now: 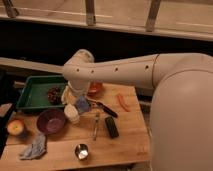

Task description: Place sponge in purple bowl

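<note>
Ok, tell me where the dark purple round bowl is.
In the camera view, the dark purple round bowl sits left on the wooden table, between the red apple and the white cup; the gripper hangs just right, above that cup.

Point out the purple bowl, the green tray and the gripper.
purple bowl (51, 121): camera view, its bare inside.
green tray (34, 91): camera view, bare floor at its left.
gripper (79, 101): camera view, the arm's lower end, beside the tray's right edge, near the white cup (71, 114).
</note>
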Robot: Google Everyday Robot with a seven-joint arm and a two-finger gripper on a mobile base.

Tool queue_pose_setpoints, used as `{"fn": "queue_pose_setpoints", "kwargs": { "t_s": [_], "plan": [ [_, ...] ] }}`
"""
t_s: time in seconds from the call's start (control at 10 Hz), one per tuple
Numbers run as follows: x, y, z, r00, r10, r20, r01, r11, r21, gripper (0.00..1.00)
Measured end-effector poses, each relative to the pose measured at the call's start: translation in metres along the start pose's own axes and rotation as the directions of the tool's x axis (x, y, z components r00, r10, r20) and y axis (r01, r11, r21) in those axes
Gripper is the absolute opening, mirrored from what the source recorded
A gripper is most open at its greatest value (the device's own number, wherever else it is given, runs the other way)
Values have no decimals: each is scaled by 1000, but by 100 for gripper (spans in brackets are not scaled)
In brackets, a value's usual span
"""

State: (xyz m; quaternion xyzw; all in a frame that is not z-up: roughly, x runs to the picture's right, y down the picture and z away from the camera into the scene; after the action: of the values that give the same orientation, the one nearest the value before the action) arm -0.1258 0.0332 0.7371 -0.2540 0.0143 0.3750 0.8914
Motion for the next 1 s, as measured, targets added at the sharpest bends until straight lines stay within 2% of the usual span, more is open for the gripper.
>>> {"fn": "queue_pose_setpoints", "kwargs": {
  "t_s": [0.4,0.6,0.8,0.9,1.0],
  "plan": [
    [1,-1,2,1000,-10,-6,10,1000,-13,0],
    [-13,9,11,998,-65,-6,65,997,-30,0],
    [-42,33,23,991,-132,13,133,988,-72,0],
    [-58,49,28,986,-167,26,169,981,-94,0],
    [-76,70,33,976,-213,44,216,969,-123,0]
  ]
}}
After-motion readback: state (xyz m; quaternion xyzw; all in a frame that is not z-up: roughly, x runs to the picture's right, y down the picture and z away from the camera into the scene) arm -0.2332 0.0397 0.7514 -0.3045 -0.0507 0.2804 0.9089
